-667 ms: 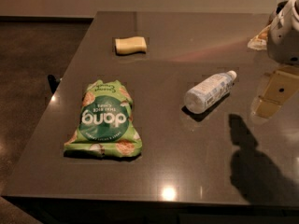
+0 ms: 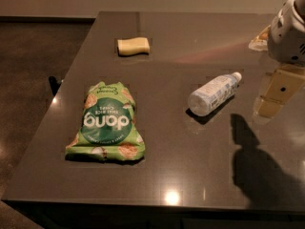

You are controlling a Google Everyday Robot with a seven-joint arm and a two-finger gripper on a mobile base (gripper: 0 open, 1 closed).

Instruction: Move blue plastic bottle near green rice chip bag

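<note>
The blue plastic bottle [image 2: 213,94] lies on its side on the dark table [image 2: 190,175], right of centre, with its white cap pointing to the far right. The green rice chip bag [image 2: 106,123] lies flat at the front left, its "dang" lettering upside down to me. A wide strip of table separates the bag and the bottle. My gripper [image 2: 268,109] hangs from the white arm [image 2: 288,32] at the right edge of the view, just right of the bottle and above the table, not touching the bottle. It throws a shadow on the table in front of it.
A tan sponge-like block [image 2: 133,46] lies at the far left of the table. My gripper's other finger shows at the far right, partly behind the arm. The table's left edge drops to a dark floor [image 2: 33,80].
</note>
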